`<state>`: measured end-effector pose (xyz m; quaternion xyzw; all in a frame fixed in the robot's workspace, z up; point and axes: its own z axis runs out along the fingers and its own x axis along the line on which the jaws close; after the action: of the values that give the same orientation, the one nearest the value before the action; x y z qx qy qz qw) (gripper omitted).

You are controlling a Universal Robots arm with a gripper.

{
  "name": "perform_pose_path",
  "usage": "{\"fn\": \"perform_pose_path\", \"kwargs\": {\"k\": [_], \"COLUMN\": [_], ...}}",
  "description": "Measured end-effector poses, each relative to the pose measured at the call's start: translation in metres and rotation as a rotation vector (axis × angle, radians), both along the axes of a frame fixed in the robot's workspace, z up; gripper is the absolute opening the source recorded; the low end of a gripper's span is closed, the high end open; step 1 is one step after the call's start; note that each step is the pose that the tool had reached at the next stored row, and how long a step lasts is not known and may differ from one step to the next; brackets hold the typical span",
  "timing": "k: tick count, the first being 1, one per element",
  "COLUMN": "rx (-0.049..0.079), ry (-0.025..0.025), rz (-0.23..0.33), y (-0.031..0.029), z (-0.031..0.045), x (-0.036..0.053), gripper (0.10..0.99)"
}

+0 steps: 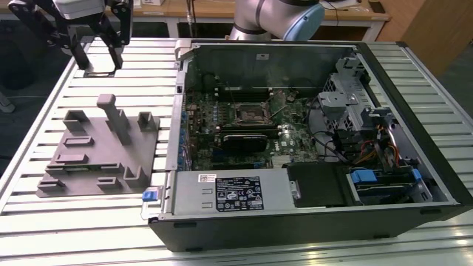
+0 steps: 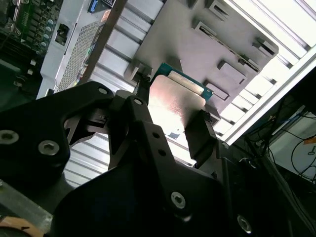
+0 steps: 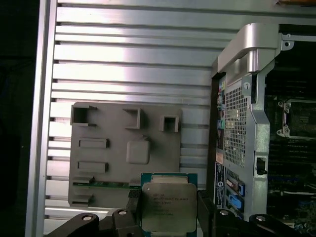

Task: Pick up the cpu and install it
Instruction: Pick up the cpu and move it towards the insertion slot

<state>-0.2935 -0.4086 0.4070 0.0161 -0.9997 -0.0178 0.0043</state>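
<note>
At the exterior view's upper left, the gripper (image 1: 99,66) hangs over the slatted table (image 1: 74,221), beyond the grey fixture (image 1: 99,149); the open computer case (image 1: 310,138) is at the exterior view's right.

First wrist view: the cpu (image 3: 168,207) is clamped between both fingers (image 3: 133,205), with the fixture behind it.

Second wrist view: same grip, silvery top showing.

I count one cpu (image 3: 168,207), one grey fixture (image 1: 96,155) and one open computer case (image 1: 310,227). In the case I see one dark socket (image 1: 247,113) and one silver box (image 1: 229,191) with one white label. My claw (image 1: 99,64) is one, with two fingers (image 3: 205,210). There is one slatted table (image 1: 148,66) under all of them.
</note>
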Motion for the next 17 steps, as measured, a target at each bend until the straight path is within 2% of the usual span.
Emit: {"fn": "perform_pose_path", "kwargs": {"k": [17], "rx": [0.0], "ry": [0.0004], "rz": [0.0], "y": [0.0], "z": [0.0], "x": [0.0165], "gripper": [0.541]}}
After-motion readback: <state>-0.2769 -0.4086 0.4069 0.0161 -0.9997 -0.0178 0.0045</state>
